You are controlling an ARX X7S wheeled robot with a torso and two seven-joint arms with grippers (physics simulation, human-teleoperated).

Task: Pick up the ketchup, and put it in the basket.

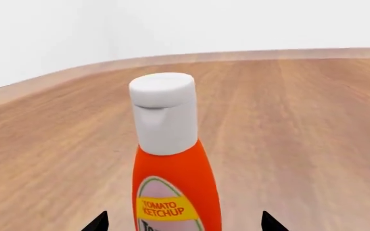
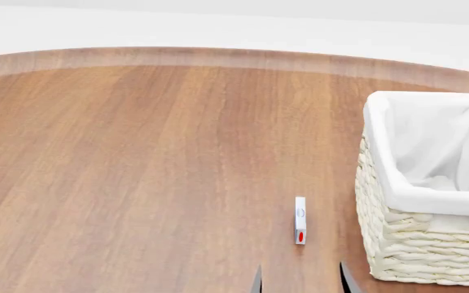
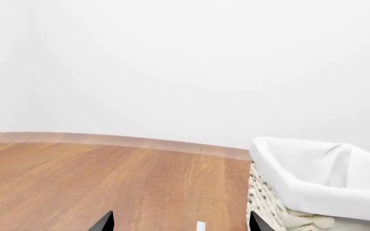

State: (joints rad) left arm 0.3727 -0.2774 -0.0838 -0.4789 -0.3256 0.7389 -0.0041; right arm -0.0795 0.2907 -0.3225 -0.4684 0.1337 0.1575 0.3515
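Observation:
The ketchup (image 1: 172, 168), an orange-red bottle with a tall white cap and yellow label, stands upright on the wooden table in the left wrist view. My left gripper (image 1: 185, 224) is open, with its dark fingertips (image 1: 98, 222) apart on either side of the bottle and a gap to it on each side. The bottle and the left gripper are out of the head view. The basket (image 2: 397, 244), cream wicker with a white liner, stands at the right; it also shows in the right wrist view (image 3: 269, 202). My right gripper (image 2: 300, 282) is open and empty just left of the basket.
A small white box with a red spot (image 2: 300, 220) stands on the table just ahead of my right gripper, left of the basket; it also shows in the right wrist view (image 3: 200, 226). The table's curved far edge (image 2: 218, 55) meets a white wall.

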